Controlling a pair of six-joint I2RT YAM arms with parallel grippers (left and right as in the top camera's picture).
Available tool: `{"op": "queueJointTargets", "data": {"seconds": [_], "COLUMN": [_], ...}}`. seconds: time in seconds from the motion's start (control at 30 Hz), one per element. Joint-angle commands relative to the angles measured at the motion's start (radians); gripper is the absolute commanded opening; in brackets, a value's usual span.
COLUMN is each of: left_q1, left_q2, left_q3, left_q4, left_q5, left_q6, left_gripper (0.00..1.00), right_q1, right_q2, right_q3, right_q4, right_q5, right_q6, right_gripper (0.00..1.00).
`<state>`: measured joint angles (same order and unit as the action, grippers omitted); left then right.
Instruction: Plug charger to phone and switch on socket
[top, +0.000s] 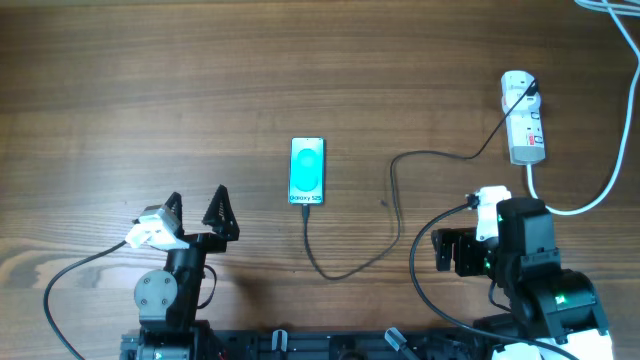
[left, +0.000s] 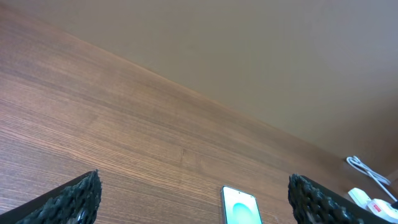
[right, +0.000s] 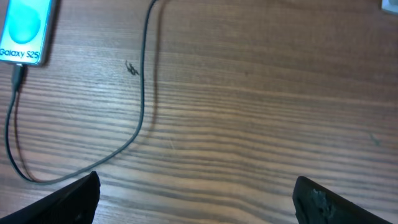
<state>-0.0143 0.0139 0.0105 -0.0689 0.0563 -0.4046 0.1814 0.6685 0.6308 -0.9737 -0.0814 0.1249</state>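
The phone (top: 307, 171) lies mid-table, teal screen up, text end toward me. It also shows in the left wrist view (left: 240, 206) and the right wrist view (right: 25, 31). The charger (top: 393, 196), a thin black cable, runs from the socket (top: 523, 117) at the far right in a loop to the phone's near end, where its connector tip (right: 17, 76) sits at the phone's port. My left gripper (top: 196, 213) is open and empty, near left of the phone. My right gripper (top: 441, 251) is open and empty, near right, below the socket.
A thicker white cable (top: 620, 120) runs from the socket along the right edge to the far corner. The wooden table (top: 150, 100) stretches wide to the left and far side. A beige wall (left: 280, 50) lies beyond the table's far edge.
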Motion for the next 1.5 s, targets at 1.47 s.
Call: {"op": "queueJointTargets", "data": {"seconds": [1.47], "left_q1": [-0.005], "left_q2": [-0.007], "left_q3": [-0.005], "left_q4": [-0.006], "left_q5": [-0.01], "left_q6": [0.016], "left_gripper": [1.0], "right_q1": [0.001], "right_q2": [-0.649], "right_q3": [-0.626], "right_q4": [0.975], "right_q5": [0.021], "right_q6": [-0.15], "right_gripper": [0.99]}}
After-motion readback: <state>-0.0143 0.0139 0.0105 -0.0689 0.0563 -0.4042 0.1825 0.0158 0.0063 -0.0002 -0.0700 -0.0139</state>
